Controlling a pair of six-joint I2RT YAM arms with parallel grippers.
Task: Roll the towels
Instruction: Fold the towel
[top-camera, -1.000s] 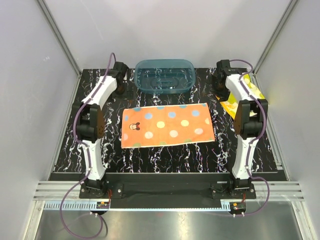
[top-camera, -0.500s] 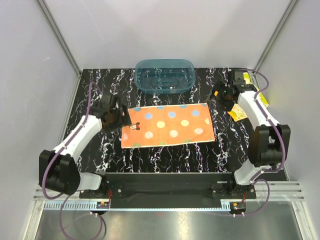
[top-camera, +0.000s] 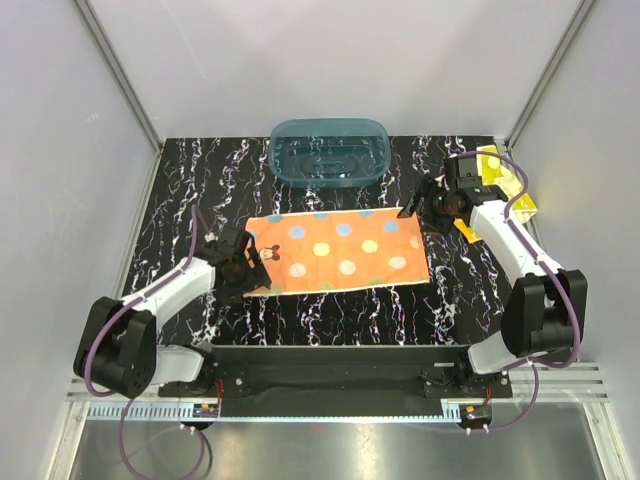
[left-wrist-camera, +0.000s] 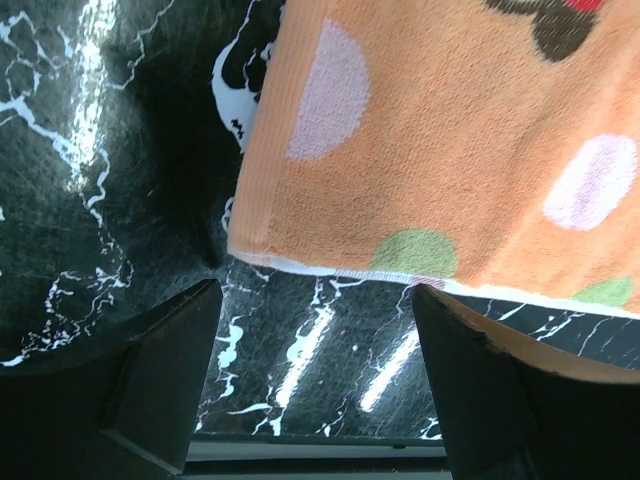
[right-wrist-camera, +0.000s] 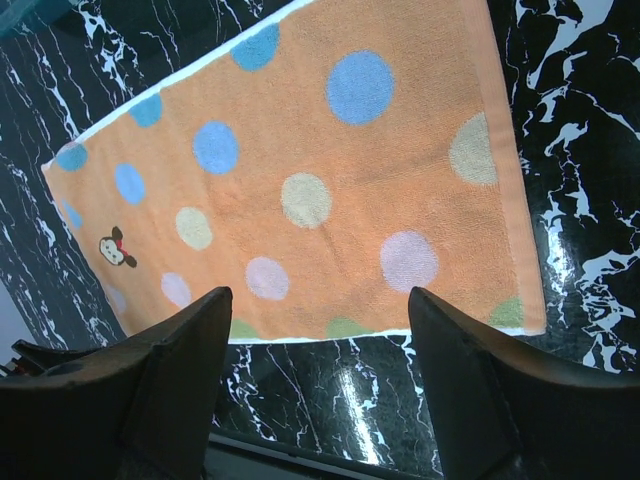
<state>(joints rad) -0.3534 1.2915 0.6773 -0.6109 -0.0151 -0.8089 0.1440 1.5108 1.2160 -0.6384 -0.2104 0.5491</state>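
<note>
Hovering over opposite ends of the orange dotted towel (top-camera: 340, 250), both arms carry nothing.
From above, that towel lies flat in the middle of the surface (top-camera: 340, 310), the teal tub (top-camera: 329, 152) beyond its far edge; the left end effector (top-camera: 258, 268) sits at the near-left corner, the right end effector (top-camera: 415, 212) at the far-right corner, and the yellow towel (top-camera: 498, 165) lies at the far right, partly hidden by the right arm. Left wrist: fingers (left-wrist-camera: 150, 390) spread wide, released, the towel's corner just beyond them on black marble. Right wrist: fingers (right-wrist-camera: 150, 390) likewise parted, empty, most of the towel spread below.
</note>
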